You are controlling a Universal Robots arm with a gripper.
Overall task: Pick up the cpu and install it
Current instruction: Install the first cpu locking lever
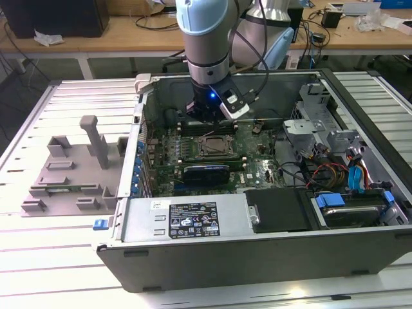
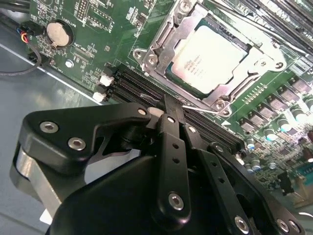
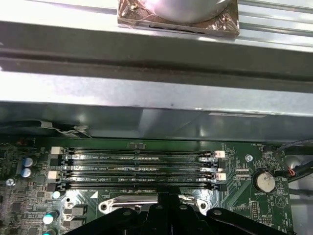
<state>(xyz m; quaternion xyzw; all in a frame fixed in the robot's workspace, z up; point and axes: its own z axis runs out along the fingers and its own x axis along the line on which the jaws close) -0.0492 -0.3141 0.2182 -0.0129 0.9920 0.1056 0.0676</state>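
Chip, small flat square cpu point(image 2: 210, 56) with shiny silver metal top, seated in grey steel socket frame point(image 2: 161, 44), at six o'clock from black gripper point(image 2: 171, 102) in the exterior view. Pincer together, empty, over black memory slots point(image 2: 142, 85). Likely light, stiff, slick, fragile; best held by opposite edges

White slatted table point(image 1: 38, 264), open computer case point(image 1: 225, 264) on it, grey moulded fixture point(image 1: 64, 174) alongside, exterior view's left
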